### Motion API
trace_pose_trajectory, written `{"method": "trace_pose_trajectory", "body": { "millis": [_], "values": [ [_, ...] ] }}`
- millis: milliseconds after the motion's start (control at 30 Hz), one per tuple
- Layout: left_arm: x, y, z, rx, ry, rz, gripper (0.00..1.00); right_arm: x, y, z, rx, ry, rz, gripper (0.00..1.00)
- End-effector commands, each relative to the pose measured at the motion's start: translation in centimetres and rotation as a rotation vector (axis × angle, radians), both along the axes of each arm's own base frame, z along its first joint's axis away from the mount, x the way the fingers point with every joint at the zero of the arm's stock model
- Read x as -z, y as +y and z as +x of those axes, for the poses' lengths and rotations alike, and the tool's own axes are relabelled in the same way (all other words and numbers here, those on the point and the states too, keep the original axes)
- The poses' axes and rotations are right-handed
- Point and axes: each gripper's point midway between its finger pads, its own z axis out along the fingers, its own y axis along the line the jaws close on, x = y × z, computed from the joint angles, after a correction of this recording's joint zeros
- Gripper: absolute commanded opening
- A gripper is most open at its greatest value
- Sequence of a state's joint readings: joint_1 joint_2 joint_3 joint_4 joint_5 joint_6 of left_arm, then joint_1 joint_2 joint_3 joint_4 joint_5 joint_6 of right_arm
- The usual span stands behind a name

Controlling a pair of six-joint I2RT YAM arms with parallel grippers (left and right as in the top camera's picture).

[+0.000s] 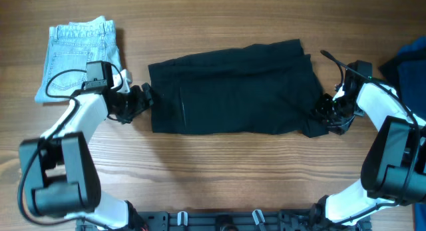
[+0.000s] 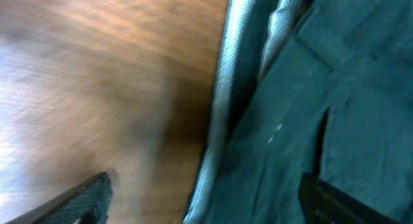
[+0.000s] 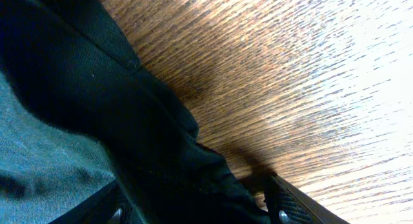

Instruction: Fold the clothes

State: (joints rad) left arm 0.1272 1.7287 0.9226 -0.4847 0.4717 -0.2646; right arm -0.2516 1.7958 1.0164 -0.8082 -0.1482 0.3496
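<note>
Garment: dark garment [image 1: 233,88] spread flat mid-table [image 1: 219,171], long axis running left to right between the two arms. Left claw [image 1: 145,98] sits at the short left edge, about midway along it; the cloth lies to its inner side, toward centre. Left wrist view: fingers [image 2: 87,198] spread wide, one over bare wood, the other over cloth, pale hem seam running between them, so released and straddling the edge, nothing gripped. Right claw [image 1: 324,114] is at the lower right corner, where the fabric bunches a little. Right wrist view: fingers [image 3: 290,208] apart with a dark fold lying between them; reads as released, not yet pinching, though contact is hard to tell. Each arm is nearest its own short end, well apart along the long axis. Judgement: a paired lift from these ends would fold across the short axis, end to end. Folded jeans [image 1: 78,54] lie at the far left, apart from the work.
</note>
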Motion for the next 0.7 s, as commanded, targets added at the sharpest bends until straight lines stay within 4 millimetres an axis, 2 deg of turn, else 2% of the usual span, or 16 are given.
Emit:
{"method": "trace_pose_trajectory", "body": {
  "millis": [0, 33, 100, 200, 267, 367, 500, 567, 667],
  "values": [
    [2.6, -2.9, -0.7, 0.067, 0.060, -0.172, 0.84, 1.8, -0.4, -2.2, -0.015, 0.088, -0.019, 0.60],
    [4.1, -3.7, -0.9, 0.082, 0.087, -0.202, 0.80, 1.6, -0.6, -2.2, -0.019, 0.080, -0.022, 0.57],
    [5.6, -4.5, -1.1, 0.100, 0.108, -0.221, 0.75, 0.7, -1.2, -1.8, 0.014, 0.048, -0.031, 0.57],
    [6.3, -5.0, -0.6, 0.120, 0.086, -0.208, 0.70, -1.4, -1.9, -1.1, 0.044, -0.025, -0.051, 0.57],
    [6.5, -5.0, 0.0, 0.128, 0.059, -0.183, 0.57, -3.8, -2.3, -0.4, 0.076, -0.106, -0.074, 0.58],
    [6.4, -5.0, 0.5, 0.132, 0.034, -0.175, 0.26, -7.4, -2.5, 0.4, 0.102, -0.229, -0.105, 0.58],
    [6.3, -5.0, 0.6, 0.133, 0.028, -0.176, 0.04, -11.4, -2.6, 0.7, 0.139, -0.365, -0.131, 0.57],
    [5.9, -4.9, 0.5, 0.130, 0.030, -0.180, 0.04, -12.4, -1.5, 1.4, 0.100, -0.425, -0.079, 0.53],
    [3.8, -3.8, 0.5, 0.106, 0.027, -0.171, 0.04, -12.3, -0.1, 2.0, 0.014, -0.451, -0.014, 0.51]
  ]
}}
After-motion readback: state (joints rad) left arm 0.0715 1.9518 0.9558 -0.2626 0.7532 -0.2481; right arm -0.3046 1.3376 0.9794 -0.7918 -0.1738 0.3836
